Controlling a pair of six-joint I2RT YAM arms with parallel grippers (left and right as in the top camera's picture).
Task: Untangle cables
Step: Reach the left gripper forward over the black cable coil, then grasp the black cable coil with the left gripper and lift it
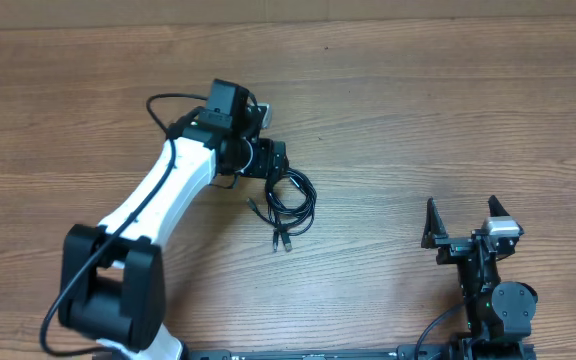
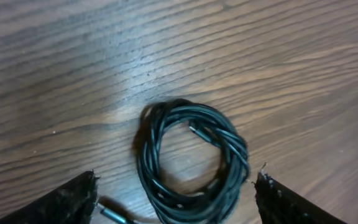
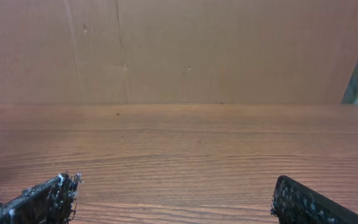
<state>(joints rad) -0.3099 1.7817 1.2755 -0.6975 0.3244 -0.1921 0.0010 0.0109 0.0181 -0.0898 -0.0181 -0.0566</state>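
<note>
1. Here, the thin black cables [image 1: 292, 203] lie coiled in a loose bundle on the brown wood-grain tabletop [image 1: 418, 100], a little left of the frame's centre in the overhead view; three short strands trail off the coil's lower left and end in small pale-tipped plugs [image 1: 282, 243]
2. The left gripper [image 1: 282, 163], black and mounted on a white-shelled arm [image 1: 158, 195], sits at the upper left edge of the bundle; whether it touches the strands cannot be told from above
3. In the left wrist view the cables [image 2: 229, 144] form a roughly round ring of several overlapping turns in the middle and lower part of the frame; a silvery plug end [image 2: 112, 214] shows at the bottom edge
4. The left gripper [image 2: 178, 179] has its two dark fingers [image 2: 67, 200] spread apart at the lower corners, the ring lying between them, nothing pinched
5. The right gripper [image 1: 461, 207] is at the lower right of the overhead view, well apart from the bundle, its fingers splayed wide and empty
6. The right gripper [image 3: 176, 183] shows the same in its wrist view: bare wood and a plain brown wall [image 3: 179, 50] beyond
</note>
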